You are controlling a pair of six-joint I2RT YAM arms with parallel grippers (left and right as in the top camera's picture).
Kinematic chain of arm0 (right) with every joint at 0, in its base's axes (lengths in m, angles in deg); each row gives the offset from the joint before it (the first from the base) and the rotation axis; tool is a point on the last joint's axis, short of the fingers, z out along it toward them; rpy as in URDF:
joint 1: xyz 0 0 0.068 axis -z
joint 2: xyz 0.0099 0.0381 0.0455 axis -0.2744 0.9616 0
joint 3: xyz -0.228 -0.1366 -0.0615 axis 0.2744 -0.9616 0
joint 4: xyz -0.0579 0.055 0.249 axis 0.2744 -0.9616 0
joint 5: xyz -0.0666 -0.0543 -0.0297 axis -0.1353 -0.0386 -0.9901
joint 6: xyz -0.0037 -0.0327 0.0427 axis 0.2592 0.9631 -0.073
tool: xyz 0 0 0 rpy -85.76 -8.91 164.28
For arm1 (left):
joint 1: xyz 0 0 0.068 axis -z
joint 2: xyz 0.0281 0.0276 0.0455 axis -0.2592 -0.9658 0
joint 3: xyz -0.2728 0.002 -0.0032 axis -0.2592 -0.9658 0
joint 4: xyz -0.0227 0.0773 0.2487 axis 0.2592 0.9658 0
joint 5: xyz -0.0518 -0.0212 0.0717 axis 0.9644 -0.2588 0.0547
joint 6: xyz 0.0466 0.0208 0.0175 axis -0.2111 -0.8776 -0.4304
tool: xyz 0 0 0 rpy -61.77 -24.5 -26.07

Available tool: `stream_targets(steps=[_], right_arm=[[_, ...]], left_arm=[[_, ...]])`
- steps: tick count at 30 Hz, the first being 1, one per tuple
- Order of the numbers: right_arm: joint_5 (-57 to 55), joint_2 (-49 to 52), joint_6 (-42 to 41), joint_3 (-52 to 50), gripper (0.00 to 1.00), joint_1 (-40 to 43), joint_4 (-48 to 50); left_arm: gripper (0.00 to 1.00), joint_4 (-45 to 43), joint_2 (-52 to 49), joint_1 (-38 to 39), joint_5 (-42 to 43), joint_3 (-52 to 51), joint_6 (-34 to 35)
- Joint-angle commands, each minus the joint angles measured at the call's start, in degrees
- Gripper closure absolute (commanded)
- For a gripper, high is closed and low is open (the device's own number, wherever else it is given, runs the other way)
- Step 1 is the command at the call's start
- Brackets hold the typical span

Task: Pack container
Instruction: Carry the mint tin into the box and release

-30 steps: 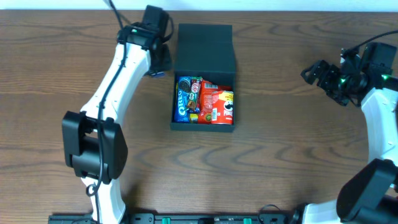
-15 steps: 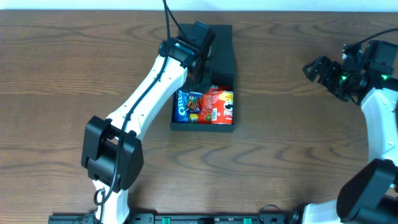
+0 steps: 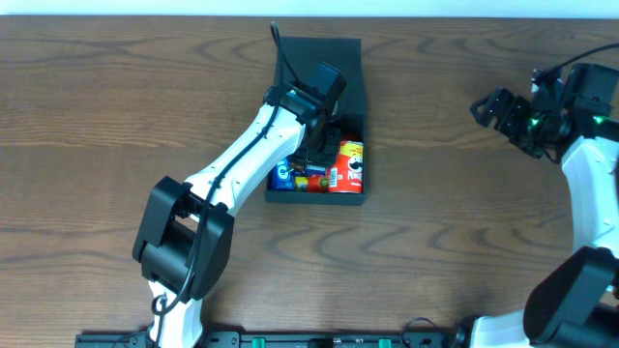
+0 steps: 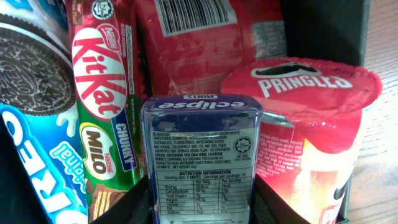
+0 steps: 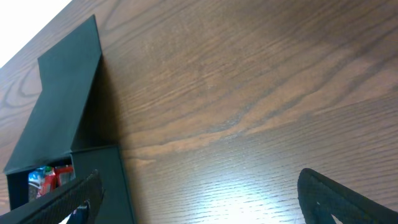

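Observation:
The dark teal-black container (image 3: 351,200) sits open at the table's middle, its flap lid (image 3: 319,72) folded back. Inside lie an Oreo pack (image 3: 281,175), a KitKat Chunky Milo bar (image 4: 102,158), a red packet (image 4: 199,37) and a Pringles can (image 3: 350,166). My left gripper (image 3: 317,159) is over the box, starting to open around an Eclipse mints box (image 4: 202,158) held just above the snacks. My right gripper (image 3: 495,114) is open and empty, far right of the container; the container (image 5: 106,180) shows at the left of the right wrist view.
Bare brown wood table (image 3: 464,242) surrounds the container on all sides. The left arm (image 3: 242,164) stretches diagonally from the front left across the box's left wall.
My left arm has swung from the table left of the lid over the box, carrying the mints down towards the snacks. The right arm has stayed still.

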Motion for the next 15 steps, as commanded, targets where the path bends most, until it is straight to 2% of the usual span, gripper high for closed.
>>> stream_targets(steps=[1, 5, 7, 15], right_arm=[[0.4, -0.7, 1.0, 0.9, 0.01, 0.3, -0.5], [0.4, -0.7, 1.0, 0.9, 0.01, 0.3, -1.1], [0.4, -0.7, 1.0, 0.9, 0.01, 0.3, -1.2], [0.5, -0.7, 1.0, 0.9, 0.01, 0.2, -1.1]], left_arm=[[0.4, 0.0, 1.1, 0.1, 0.3, 0.0, 0.9], [0.28, -0.1, 1.1, 0.0, 0.3, 0.0, 0.8], [0.28, -0.1, 1.1, -0.1, 0.3, 0.0, 0.8], [0.44, 0.3, 2.4, -2.6, -0.1, 5.4, -3.1]])
